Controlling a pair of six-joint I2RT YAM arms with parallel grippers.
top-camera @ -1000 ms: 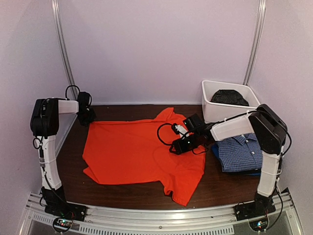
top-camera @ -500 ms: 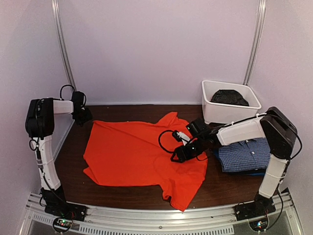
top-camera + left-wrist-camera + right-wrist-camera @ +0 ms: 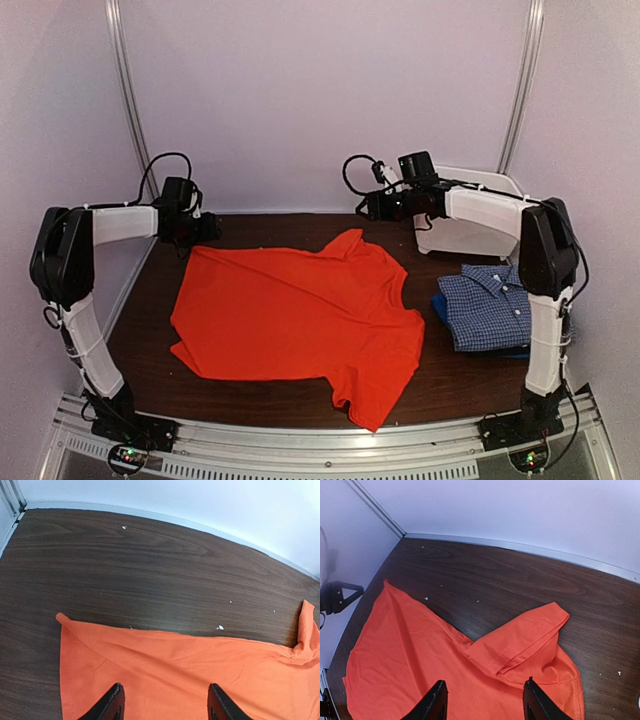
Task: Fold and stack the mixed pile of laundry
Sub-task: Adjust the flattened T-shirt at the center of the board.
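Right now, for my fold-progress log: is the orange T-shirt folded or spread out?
Spread out. The orange T-shirt lies flat and open across the table, its whole outline showing, body not folded over.

Setting: laboratory robot test cell. Evidence: plain white enclosure walls [image 3: 320, 100]; metal corner posts [image 3: 127, 100]; dark wood-grain counter [image 3: 270, 225]; slotted aluminium rail [image 3: 330, 445] at the near edge, carrying left arm [image 3: 88, 335] and right arm [image 3: 545, 335] with exposed cables [image 3: 355, 170].

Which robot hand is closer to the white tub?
Right. The right gripper hangs just beside the white tub, at the back of the table. The left gripper is far across the table, above the orange shirt's back corner.
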